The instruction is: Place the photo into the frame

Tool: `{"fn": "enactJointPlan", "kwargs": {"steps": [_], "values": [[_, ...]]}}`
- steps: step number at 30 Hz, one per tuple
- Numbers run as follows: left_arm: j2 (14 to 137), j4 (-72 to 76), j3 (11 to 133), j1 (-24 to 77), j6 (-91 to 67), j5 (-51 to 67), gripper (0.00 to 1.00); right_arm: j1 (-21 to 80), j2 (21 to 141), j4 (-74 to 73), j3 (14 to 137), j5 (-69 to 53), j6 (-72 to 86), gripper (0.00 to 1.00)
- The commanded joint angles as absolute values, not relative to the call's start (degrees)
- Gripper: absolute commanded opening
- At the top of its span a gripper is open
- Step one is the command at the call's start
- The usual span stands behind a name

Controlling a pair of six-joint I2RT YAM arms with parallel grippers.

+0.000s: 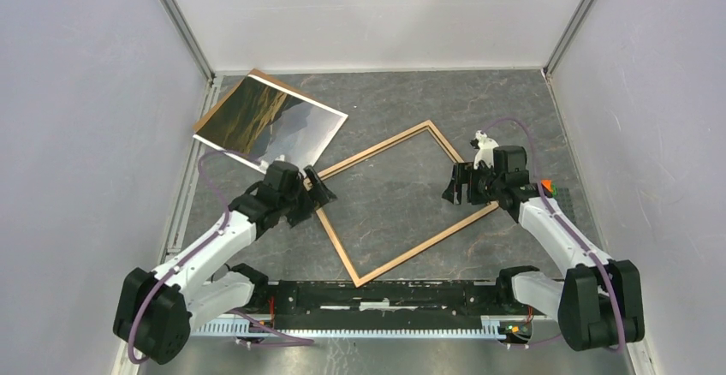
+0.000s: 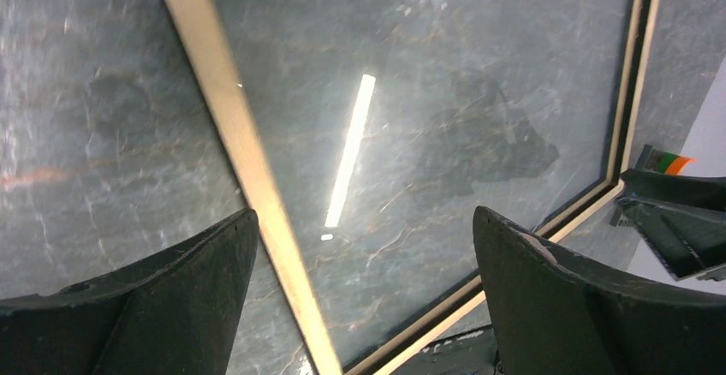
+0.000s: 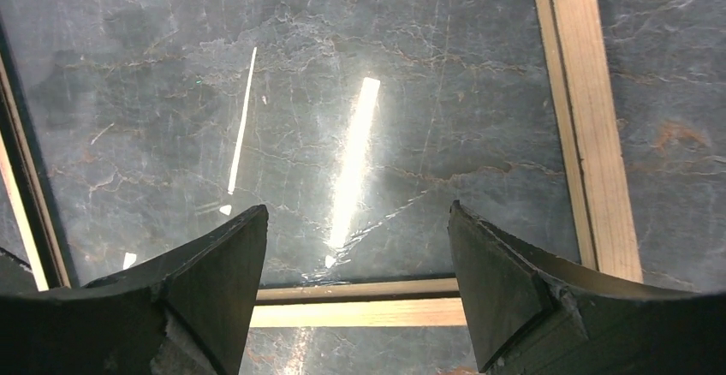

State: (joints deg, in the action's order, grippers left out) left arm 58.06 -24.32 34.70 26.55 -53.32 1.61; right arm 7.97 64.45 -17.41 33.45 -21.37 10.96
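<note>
The photo [image 1: 270, 122], a glossy rectangular print of brown hills with a white border, lies far left on the dark marbled surface [image 1: 514, 110]. The frame [image 1: 373, 147], thin pale-wood rails around a shiny pane, lies flat at centre, turned cornerwise. The left claw [image 1: 317, 188] hangs spread over its left corner. The right claw [image 1: 458, 188] hangs spread near its right corner.

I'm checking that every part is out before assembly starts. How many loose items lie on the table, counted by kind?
Photo: 1
Frame: 1
Brown backing board, lying under the photo: 1
Dark piece with orange and green on it, at the far right: 1
Total: 4
</note>
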Motion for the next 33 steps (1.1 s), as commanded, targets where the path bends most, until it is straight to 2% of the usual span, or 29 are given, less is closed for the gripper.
{"fn": "enactJointPlan", "kwargs": {"steps": [1, 7, 14, 17, 21, 26, 29, 33], "values": [[60.3, -18.2, 28.8, 26.8, -60.2, 2.8, 1.0, 8.0, 61.5, -19.1, 35.5, -18.2, 9.5, 0.83], [70.6, -5.9, 28.6, 27.8, -58.8, 9.0, 1.0, 8.1, 59.2, -20.0, 37.8, -16.8, 10.6, 0.84], [80.3, -0.3, 36.4, 29.7, -57.1, 15.9, 1.0, 8.2, 59.1, -19.1, 37.3, -19.7, 13.1, 0.84], [78.2, -7.2, 38.8, 29.8, -54.5, 14.9, 1.0, 9.1, 59.8, -17.6, 37.2, -20.2, 14.5, 0.84], [69.0, -19.5, 39.6, 27.8, -48.6, 8.7, 1.0, 12.8, 62.4, -12.8, 37.3, -20.3, 18.5, 0.84], [60.9, -41.2, 53.2, 24.0, -36.5, -6.1, 1.0, 21.6, 71.4, 4.3, 39.1, -22.2, 30.0, 0.84], [57.8, -44.1, 61.4, 24.0, -31.3, -9.7, 1.0, 27.0, 79.9, 12.6, 45.0, -21.3, 35.9, 0.84], [57.2, -42.2, 69.7, 24.1, -27.0, -7.5, 1.0, 32.7, 92.7, 22.7, 54.2, -18.2, 43.9, 0.82]]}}
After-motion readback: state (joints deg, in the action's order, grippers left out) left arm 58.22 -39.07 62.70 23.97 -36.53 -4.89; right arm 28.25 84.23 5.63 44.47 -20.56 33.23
